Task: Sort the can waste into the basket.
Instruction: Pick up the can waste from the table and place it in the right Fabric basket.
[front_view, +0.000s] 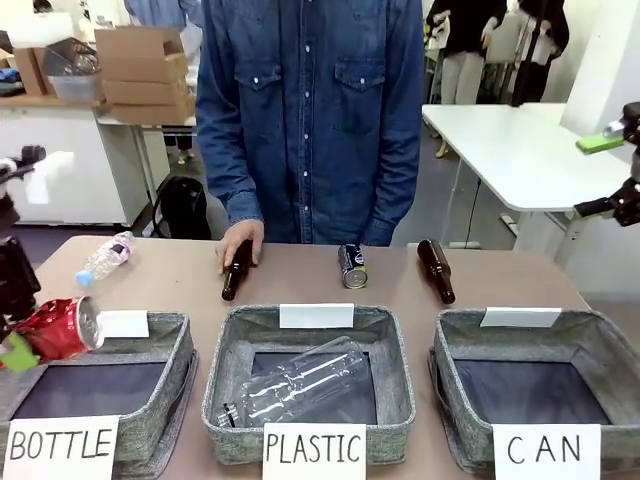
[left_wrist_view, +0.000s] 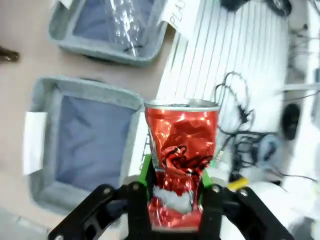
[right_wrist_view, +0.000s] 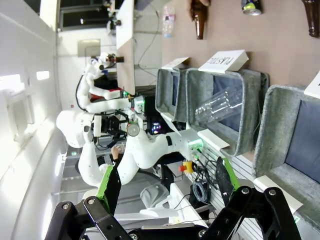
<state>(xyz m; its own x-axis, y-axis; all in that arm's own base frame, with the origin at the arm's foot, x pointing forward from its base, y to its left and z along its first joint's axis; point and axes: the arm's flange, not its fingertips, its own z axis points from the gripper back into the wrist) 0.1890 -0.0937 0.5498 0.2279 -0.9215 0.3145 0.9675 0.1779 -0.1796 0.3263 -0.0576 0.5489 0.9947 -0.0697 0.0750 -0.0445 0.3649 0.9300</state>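
Left gripper (left_wrist_view: 176, 176) clamps crushed red can (left_wrist_view: 182, 135) by base, raised beside BOTTLE basket (front_view: 172, 335), likely for carry. CAN basket (front_view: 600, 350) far to its right. Right gripper (right_wrist_view: 167, 175) wide apart, empty. Blue can (front_view: 352, 265) waits ahead on table (front_view: 490, 275).

- The front camera sat high on the robot's side of the table (front_view: 300, 280), facing across it at a person (front_view: 310, 110) standing at the far edge.
- The left wrist camera looked steeply down along the left gripper (left_wrist_view: 175, 172), very close to the crushed red can (left_wrist_view: 182, 130) between its fingers, above the table's near edge.
- The right wrist camera was rolled sideways and stood farther back, looking past the right gripper (right_wrist_view: 167, 167) toward the table.
- All three views shared the "PLASTIC" basket (front_view: 405, 370) and its clear bottle (front_view: 300, 385); in the blurred left wrist picture the cut-off sign was probably that basket's.
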